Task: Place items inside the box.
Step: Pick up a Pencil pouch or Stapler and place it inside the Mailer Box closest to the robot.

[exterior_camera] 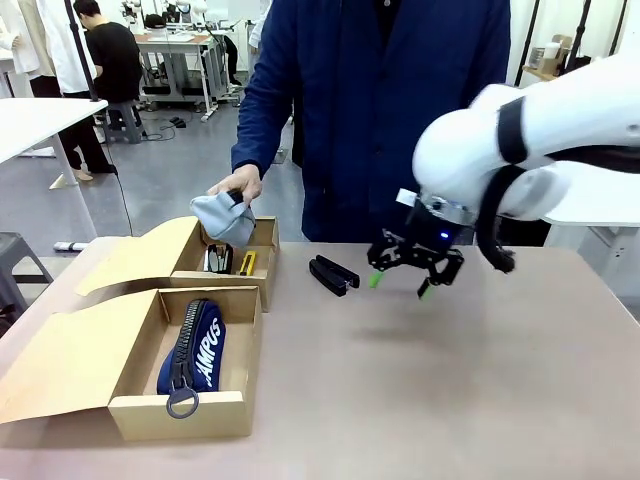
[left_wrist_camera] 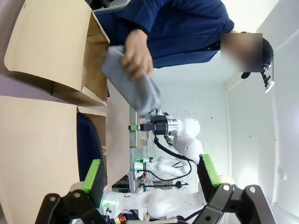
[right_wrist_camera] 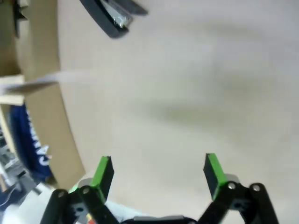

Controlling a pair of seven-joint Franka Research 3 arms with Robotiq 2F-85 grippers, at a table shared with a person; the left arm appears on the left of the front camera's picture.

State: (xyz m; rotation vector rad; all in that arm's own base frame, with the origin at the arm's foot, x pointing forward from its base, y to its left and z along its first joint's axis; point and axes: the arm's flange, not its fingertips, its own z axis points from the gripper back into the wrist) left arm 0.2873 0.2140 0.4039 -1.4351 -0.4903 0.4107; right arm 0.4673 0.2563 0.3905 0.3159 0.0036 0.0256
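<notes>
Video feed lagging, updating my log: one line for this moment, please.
right pincer open, above table near stapler | left pincer open, empty | hand holding grey pouch above far box | navy pouch in near box

The front camera sits on the robot's side, raised a little, and looks across the bench at the person on the far side. The left wrist camera is rolled sideways, so the bench stands on edge. Past the left gripper it looks from farther off at the person's hand and the right gripper, both shared with the front view. The right wrist camera hangs close above the bench, facing down. It shares the stapler and navy pouch with the front view.
</notes>
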